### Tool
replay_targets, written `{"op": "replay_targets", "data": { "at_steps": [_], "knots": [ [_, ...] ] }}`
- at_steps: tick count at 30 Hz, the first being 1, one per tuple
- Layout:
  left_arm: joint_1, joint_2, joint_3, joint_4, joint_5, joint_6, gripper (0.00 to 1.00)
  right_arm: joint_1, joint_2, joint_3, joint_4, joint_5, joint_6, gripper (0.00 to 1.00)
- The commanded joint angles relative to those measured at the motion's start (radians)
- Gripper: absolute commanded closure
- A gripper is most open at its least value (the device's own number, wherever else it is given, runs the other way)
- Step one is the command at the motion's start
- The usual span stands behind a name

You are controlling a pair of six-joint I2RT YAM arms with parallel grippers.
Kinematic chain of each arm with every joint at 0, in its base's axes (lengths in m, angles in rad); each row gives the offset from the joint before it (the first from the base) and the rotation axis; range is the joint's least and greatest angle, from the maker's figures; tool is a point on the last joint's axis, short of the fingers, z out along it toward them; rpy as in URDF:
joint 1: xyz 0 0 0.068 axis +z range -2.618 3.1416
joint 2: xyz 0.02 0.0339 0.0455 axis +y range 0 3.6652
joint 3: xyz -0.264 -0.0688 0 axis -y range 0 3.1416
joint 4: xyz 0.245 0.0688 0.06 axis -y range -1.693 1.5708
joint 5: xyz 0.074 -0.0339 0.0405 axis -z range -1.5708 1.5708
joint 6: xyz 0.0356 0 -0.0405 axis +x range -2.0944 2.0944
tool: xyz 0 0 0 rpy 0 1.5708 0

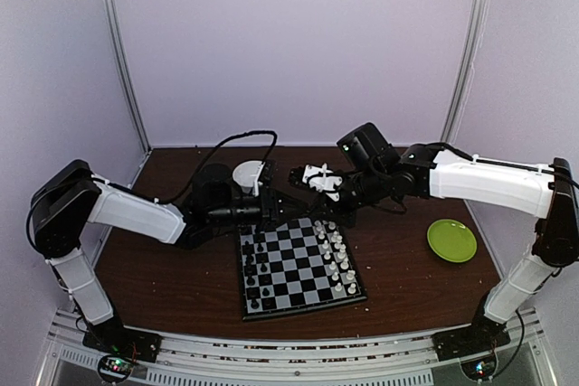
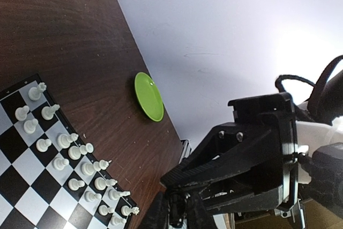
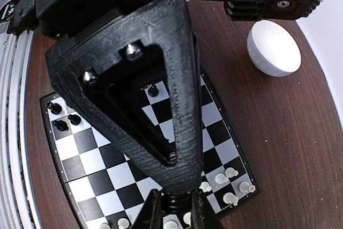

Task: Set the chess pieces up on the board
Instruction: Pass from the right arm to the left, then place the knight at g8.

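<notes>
One brown desk (image 1: 407, 287) carries everything. Two arms reach across it, the left arm (image 1: 136, 214) from the left and the right arm (image 1: 488, 180) from the right, bending toward each other over the middle.

One board (image 1: 298, 268) lies flat near the middle of the desk, a little toward the near edge. Its squares are black and white inside a thin black rim.

Two claws meet tip to tip above the far part of that board. The left claw (image 2: 177, 213) shows only as dark shapes at the bottom of its own view, and we cannot tell how wide it stands. The right claw (image 3: 174, 213) stands narrow, its two fingers closed on a small dark thing (image 3: 171, 202), ribbed and too small for us to name.

One green plate (image 1: 451, 240) lies to the right of the board, well apart from it. One white bowl (image 1: 247, 172) sits just beyond the board's far left corner.

The chess pieces stand on the board. The white pieces (image 2: 60, 162) fill two files along its right side; we count about sixteen, though they crowd too closely for a firm figure. The black pieces (image 3: 74, 119) stand on its left files. Four of them show plainly in the right wrist view, and the rest are hidden behind the left claw or too small to count.
</notes>
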Motion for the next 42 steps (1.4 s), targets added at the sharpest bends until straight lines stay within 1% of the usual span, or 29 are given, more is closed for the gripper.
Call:
{"op": "replay_targets", "data": {
  "at_steps": [1, 3, 4, 5, 6, 8, 10, 11, 12, 13, 14, 16, 19, 21, 23, 26, 31, 42],
  "knots": [
    [-0.005, 0.023, 0.021, 0.108, 0.028, -0.015, 0.89, 0.006, 0.009, 0.017, 0.011, -0.011, 0.017, 0.86],
    [-0.005, 0.024, 0.023, 0.112, 0.034, -0.011, 0.95, 0.007, 0.009, 0.017, 0.009, -0.01, 0.017, 0.83],
    [-0.005, 0.022, 0.025, 0.112, 0.035, -0.008, 0.97, 0.008, 0.009, 0.019, 0.007, -0.007, 0.018, 0.79],
    [-0.005, 0.019, 0.025, 0.108, 0.037, -0.002, 0.99, 0.008, 0.007, 0.019, 0.003, -0.004, 0.023, 0.71],
    [-0.003, 0.01, 0.028, 0.084, 0.038, 0.016, 1.0, 0.007, 0.002, 0.02, -0.008, -0.002, 0.026, 0.66],
    [0.002, -0.025, 0.045, -0.018, 0.036, 0.084, 1.0, -0.003, -0.021, 0.017, -0.047, -0.031, 0.019, 0.6],
    [0.01, -0.085, 0.079, -0.217, 0.023, 0.207, 1.0, -0.028, -0.062, 0.0, -0.08, -0.08, 0.021, 0.55],
    [0.013, -0.121, 0.108, -0.364, 0.004, 0.288, 1.0, -0.044, -0.086, -0.01, -0.099, -0.113, 0.023, 0.52],
    [0.015, -0.153, 0.145, -0.515, -0.05, 0.392, 1.0, -0.062, -0.108, -0.022, -0.116, -0.142, 0.024, 0.51],
    [0.016, -0.184, 0.192, -0.699, -0.089, 0.495, 1.0, -0.079, -0.133, -0.036, -0.128, -0.166, 0.025, 0.51],
    [0.015, -0.205, 0.241, -0.864, -0.173, 0.584, 1.0, -0.098, -0.155, -0.053, -0.136, -0.183, 0.024, 0.5],
    [0.017, -0.234, 0.321, -1.108, -0.303, 0.718, 1.0, -0.131, -0.188, -0.095, -0.138, -0.196, 0.022, 0.5],
    [0.021, -0.258, 0.386, -1.342, -0.482, 0.832, 1.0, -0.172, -0.22, -0.184, -0.083, -0.199, 0.036, 0.49],
    [0.031, -0.251, 0.414, -1.46, -0.559, 0.873, 1.0, -0.193, -0.222, -0.225, -0.041, -0.226, 0.062, 0.49],
    [0.039, -0.231, 0.431, -1.553, -0.619, 0.894, 1.0, -0.198, -0.221, -0.233, -0.039, -0.237, 0.05, 0.49],
    [0.052, -0.198, 0.425, -1.594, -0.632, 0.888, 1.0, -0.199, -0.215, -0.223, -0.041, -0.233, 0.047, 0.49],
    [0.059, -0.138, 0.428, -1.552, -0.593, 0.869, 1.0, -0.2, -0.179, -0.209, -0.065, -0.261, 0.041, 0.49],
    [0.079, -0.006, 0.465, -1.505, -0.554, 0.887, 1.0, -0.199, -0.187, -0.23, -0.062, -0.254, 0.024, 0.49]
  ]
}}
